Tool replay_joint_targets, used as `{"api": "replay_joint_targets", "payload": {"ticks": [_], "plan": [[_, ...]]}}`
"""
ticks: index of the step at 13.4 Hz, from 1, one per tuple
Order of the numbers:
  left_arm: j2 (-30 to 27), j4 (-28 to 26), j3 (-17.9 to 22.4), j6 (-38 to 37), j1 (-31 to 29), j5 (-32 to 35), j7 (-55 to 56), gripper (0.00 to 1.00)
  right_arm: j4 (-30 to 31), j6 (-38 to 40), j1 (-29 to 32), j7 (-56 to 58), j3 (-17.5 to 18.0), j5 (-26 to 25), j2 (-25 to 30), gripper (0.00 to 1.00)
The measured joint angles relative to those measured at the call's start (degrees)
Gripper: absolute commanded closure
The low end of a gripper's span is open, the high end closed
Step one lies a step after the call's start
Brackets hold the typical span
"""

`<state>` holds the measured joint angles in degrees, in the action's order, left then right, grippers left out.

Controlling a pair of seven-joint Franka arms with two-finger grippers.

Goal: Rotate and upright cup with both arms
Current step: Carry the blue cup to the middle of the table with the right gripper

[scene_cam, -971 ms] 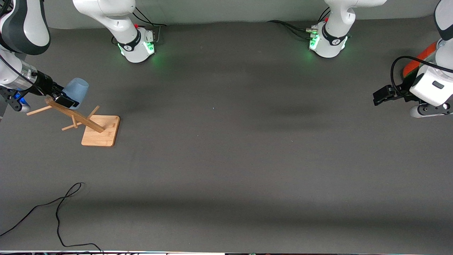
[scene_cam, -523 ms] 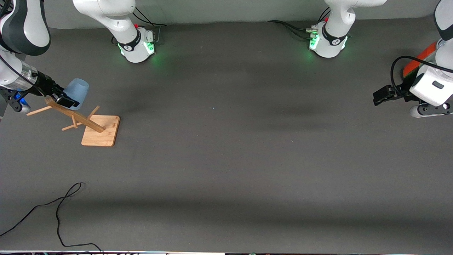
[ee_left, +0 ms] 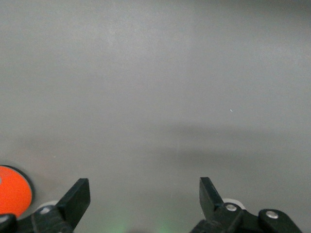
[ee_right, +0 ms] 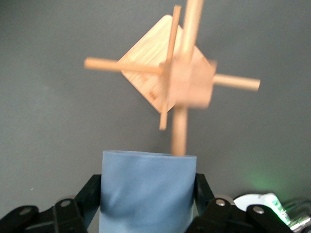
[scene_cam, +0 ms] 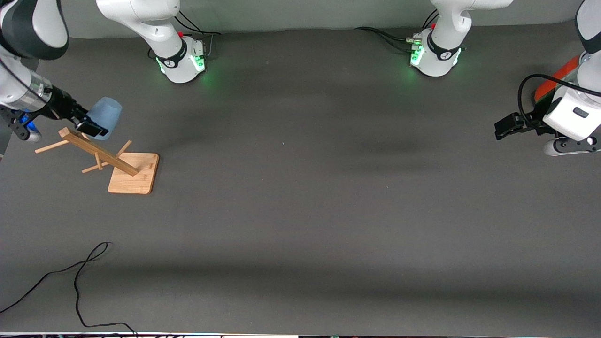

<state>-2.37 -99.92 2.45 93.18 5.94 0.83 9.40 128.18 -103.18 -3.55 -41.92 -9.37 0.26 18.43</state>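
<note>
The pale blue cup (scene_cam: 106, 115) is held in the air by my right gripper (scene_cam: 89, 126), just above the top end of the wooden peg rack (scene_cam: 96, 152) at the right arm's end of the table. In the right wrist view the cup (ee_right: 146, 191) sits between the two black fingers (ee_right: 91, 194), which are shut on its sides. One peg of the rack (ee_right: 187, 85) ends close to the cup's end. My left gripper (scene_cam: 504, 126) is open and empty, waiting above the left arm's end of the table; its fingers (ee_left: 77, 196) stand wide apart over bare mat.
The rack stands on a square wooden base (scene_cam: 134, 173). An orange-red can (scene_cam: 554, 80) lies beside the left arm and also shows in the left wrist view (ee_left: 13, 190). A black cable (scene_cam: 77, 281) lies on the mat near the front camera. Grey mat (scene_cam: 300, 188) covers the table.
My right gripper has lifted the cup slightly up and away from the rack's top end. The left arm has not moved.
</note>
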Motion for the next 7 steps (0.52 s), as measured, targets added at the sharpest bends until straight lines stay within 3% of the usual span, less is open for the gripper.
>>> {"api": "replay_joint_targets", "payload": {"ticks": [4,7], "plan": [[0.63,0.0,-0.02,0.85,0.02,0.0,-0.02,0.0,-0.21,4.33,-13.0,-18.61,0.4,0.16,5.24,0.8],[1.46,0.01,-0.04,1.78,0.05,0.0,-0.03,0.0,-2.3,4.31,-25.26,-35.47,0.7,0.33,5.18,0.82]]}}
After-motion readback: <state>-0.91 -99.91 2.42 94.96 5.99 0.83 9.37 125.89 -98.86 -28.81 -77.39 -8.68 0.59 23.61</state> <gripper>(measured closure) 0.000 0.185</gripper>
